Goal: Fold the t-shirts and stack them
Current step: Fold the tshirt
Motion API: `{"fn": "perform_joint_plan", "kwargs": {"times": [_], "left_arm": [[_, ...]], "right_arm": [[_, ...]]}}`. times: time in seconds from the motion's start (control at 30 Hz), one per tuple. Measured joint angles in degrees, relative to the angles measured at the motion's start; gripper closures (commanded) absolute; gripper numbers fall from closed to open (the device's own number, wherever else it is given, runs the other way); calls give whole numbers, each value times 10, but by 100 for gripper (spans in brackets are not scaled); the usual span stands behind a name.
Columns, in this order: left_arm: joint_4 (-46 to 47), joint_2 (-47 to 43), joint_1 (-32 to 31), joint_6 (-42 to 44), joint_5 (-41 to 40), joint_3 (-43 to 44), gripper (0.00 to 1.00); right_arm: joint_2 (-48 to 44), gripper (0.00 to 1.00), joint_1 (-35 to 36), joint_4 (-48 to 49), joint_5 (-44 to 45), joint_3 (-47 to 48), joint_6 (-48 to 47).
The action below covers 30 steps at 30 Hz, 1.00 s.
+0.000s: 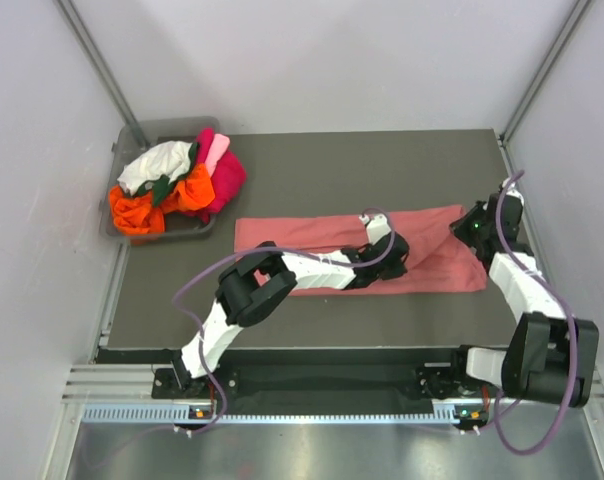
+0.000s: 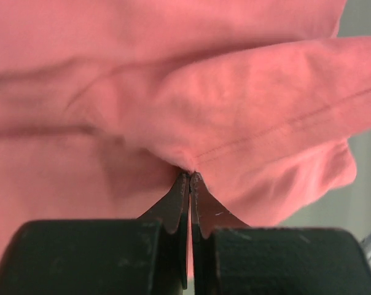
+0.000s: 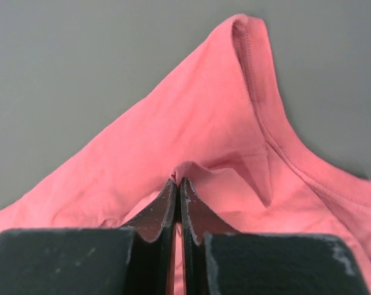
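The salmon-pink t-shirt (image 1: 312, 238) lies as a long folded band across the middle of the dark mat. My left gripper (image 1: 402, 256) is shut on a fold of the shirt's right part; in the left wrist view the closed tips (image 2: 190, 177) pinch pink cloth (image 2: 247, 104). My right gripper (image 1: 464, 229) is shut on the shirt's far right edge; in the right wrist view its tips (image 3: 178, 182) pinch a small pleat of the shirt (image 3: 204, 129) near the collar seam. The other t-shirts, orange (image 1: 142, 210), magenta (image 1: 222, 170) and white (image 1: 157, 163), are heaped in a bin.
A grey bin (image 1: 197, 228) stands at the mat's back left corner with the shirt heap spilling over it. The dark mat (image 1: 312, 160) ends at metal frame rails on the left and right. White walls enclose the cell.
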Motion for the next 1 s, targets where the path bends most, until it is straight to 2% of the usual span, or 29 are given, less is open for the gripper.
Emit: {"fn": "perform_joint_plan", "kwargs": {"times": [0.13, 0.33, 0.77, 1.0], "left_arm": [[19, -54, -10, 2, 1, -75, 100], [37, -110, -15, 11, 9, -123, 100], [59, -191, 22, 21, 64, -198, 100], [62, -219, 50, 24, 103, -209, 100]], "right_arm": [[-68, 100, 0, -11, 9, -34, 0], [-132, 100, 0, -25, 19, -77, -1], [-162, 99, 0, -44, 27, -125, -2], [-164, 96, 0, -51, 27, -130, -7]]}}
